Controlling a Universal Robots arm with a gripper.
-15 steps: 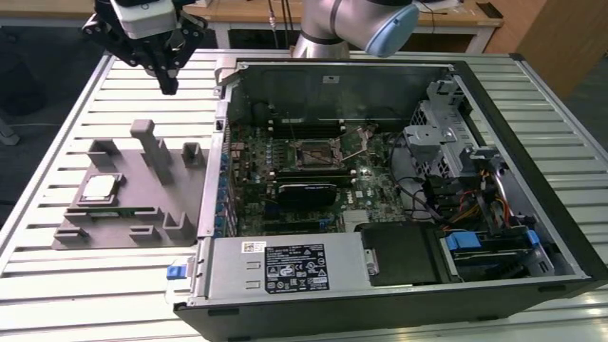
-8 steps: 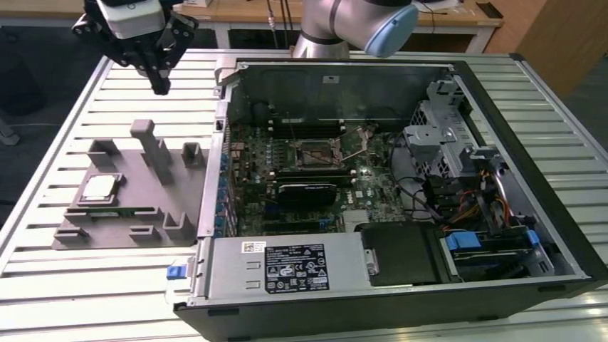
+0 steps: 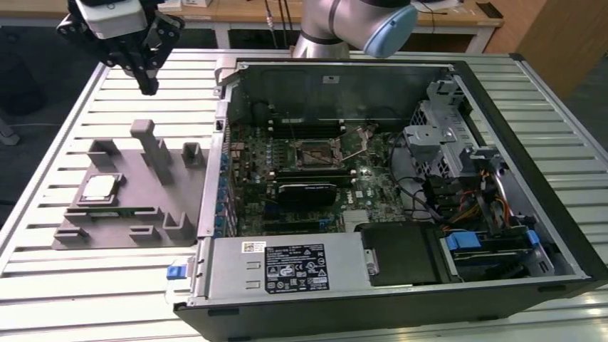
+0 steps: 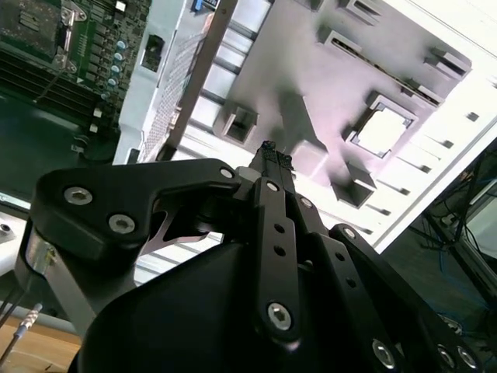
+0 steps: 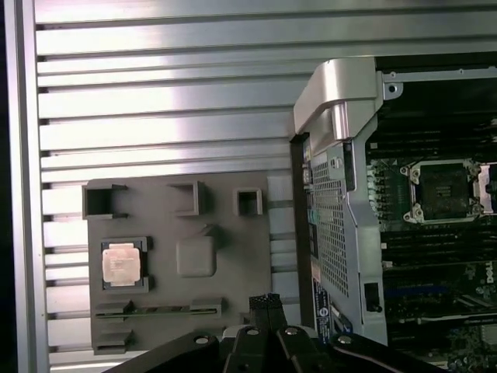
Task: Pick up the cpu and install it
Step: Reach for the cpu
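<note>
The cpu (image 3: 100, 188), a small silvery square with a thin tan border, lies flat in a pocket of the grey fixture tray (image 3: 114, 231) at the exterior view's left. My gripper (image 3: 147, 87) hangs well above the table, past the tray's far end, shut with nothing between its fingers. In both wrist views the joined tips of the gripper (image 5: 264, 300) (image 4: 269, 149) sit apart from the cpu (image 5: 122, 264) (image 4: 382, 130) on the tray (image 5: 225, 256). The black-framed socket (image 3: 317, 152) (image 5: 444, 189) stands open on the motherboard inside the case.
The open computer case (image 3: 494, 92) takes up the middle and right of the slatted metal table (image 3: 57, 285). A tall grey post (image 3: 142, 135) and lower blocks rise from the tray. A power supply (image 3: 285, 267), cables and a drive cage (image 3: 446, 149) crowd the case.
</note>
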